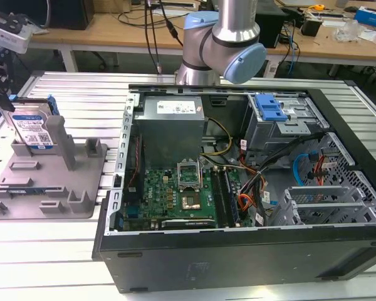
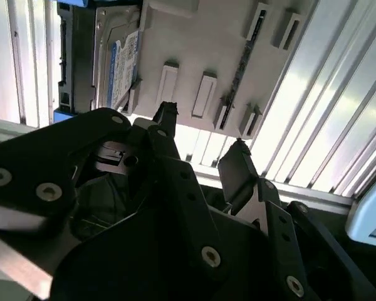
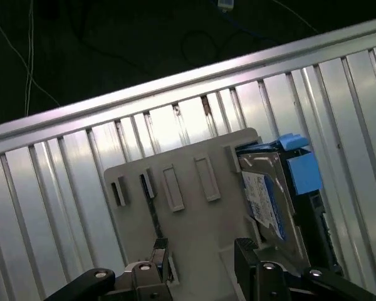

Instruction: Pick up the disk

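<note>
The disk (image 1: 31,128) stood on edge in a slot at the far corner of the grey fixture (image 1: 56,182), with a tall post of the fixture just beside it. Blue plastic edged its upper corners. Its upper edge was free and the air over it was open. The slatted metal table (image 1: 81,94) lay bare beyond the fixture on the far side and on the exterior view's left. On the exterior view's right, the open computer case (image 1: 238,257) stood just beside the fixture's edge, leaving little room there.

The disk's face carried a white-and-blue label with small code blocks and lines of print too fine to make out. In both wrist views the label (image 3: 263,200) showed slantwise against the silver body (image 2: 106,56).

The gripper (image 3: 200,243) hung above the fixture, over the end with the low slotted blocks and to one side of the disk. Its two dark fingers (image 2: 238,166) were spread wide and gripped nothing; the fixture's pale plate (image 2: 200,44) and the table slats showed through the gap between them. One finger was nearer the disk than the other, and neither touched it.
</note>
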### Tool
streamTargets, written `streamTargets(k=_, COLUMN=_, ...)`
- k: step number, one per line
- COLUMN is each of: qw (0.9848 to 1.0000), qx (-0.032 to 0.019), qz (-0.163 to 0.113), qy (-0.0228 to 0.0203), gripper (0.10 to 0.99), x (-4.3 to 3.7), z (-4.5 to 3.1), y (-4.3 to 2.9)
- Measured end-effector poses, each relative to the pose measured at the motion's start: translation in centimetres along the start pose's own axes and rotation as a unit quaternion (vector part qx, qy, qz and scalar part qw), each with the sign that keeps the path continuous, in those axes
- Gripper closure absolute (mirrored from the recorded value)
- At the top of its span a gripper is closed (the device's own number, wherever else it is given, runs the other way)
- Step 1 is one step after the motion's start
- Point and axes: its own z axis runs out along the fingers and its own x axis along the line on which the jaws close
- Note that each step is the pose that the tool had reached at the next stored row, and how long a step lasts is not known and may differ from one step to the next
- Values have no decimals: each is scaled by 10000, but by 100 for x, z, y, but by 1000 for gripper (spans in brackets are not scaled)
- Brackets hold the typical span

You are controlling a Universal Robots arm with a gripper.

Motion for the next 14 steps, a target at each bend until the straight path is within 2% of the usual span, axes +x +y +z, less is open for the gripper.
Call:
streamTargets(k=2, qw=9995, qx=7, qz=-312, qy=7, gripper=545, x=0, z=2, y=0)
streamTargets(k=5, qw=9984, qx=12, qz=-569, qy=12, gripper=545, x=-1, z=6, y=-3)
streamTargets(k=7, qw=9971, qx=14, qz=-766, qy=17, gripper=545, x=-2, z=8, y=-7)
streamTargets(k=10, qw=9956, qx=16, qz=-931, qy=22, gripper=545, x=-3, z=9, y=-12)
streamTargets(k=14, qw=9950, qx=17, qz=-1003, qy=24, gripper=545, x=-3, z=9, y=-13)
